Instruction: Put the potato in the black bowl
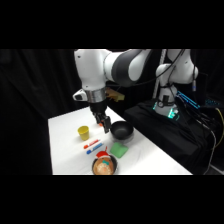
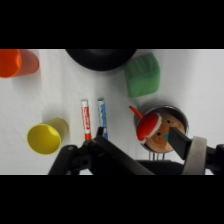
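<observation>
Still untouched, the potato [image 1: 103, 168] sat in a silver bowl [image 1: 94, 163] at the table's [image 1: 65, 150] near edge, seen from the side. It wore a red hat and a teal bow. The gripper [image 1: 104, 125] hung above the table's middle. The black bowl [image 1: 121, 131] stood just beside it at 3 o'clock and a yellow cup [image 1: 83, 132] at 9 o'clock. A red marker [image 1: 91, 145], a blue marker [image 1: 95, 149] and a green block [image 1: 119, 149] lay between the gripper and the silver bowl. The arm likely held high there to clear that clutter before descending.

From the wrist, the gripper [image 2: 139, 142] showed its fingers spread apart and holding nothing. The potato [image 2: 159, 144] lay at 4 o'clock in the silver bowl [image 2: 181, 114], mostly in view in its red hat [image 2: 148, 126]. The black bowl [image 2: 100, 57] was cut off at 12 o'clock, well apart from it. The green block [image 2: 143, 75] lay between the two bowls. The red marker [image 2: 86, 120] and blue marker [image 2: 102, 117] lay side by side at centre, the yellow cup [image 2: 46, 137] at 8 o'clock and an orange cup [image 2: 15, 62] at 10 o'clock.

The potato looked roundish. Its long axis and heading could not be told.
</observation>
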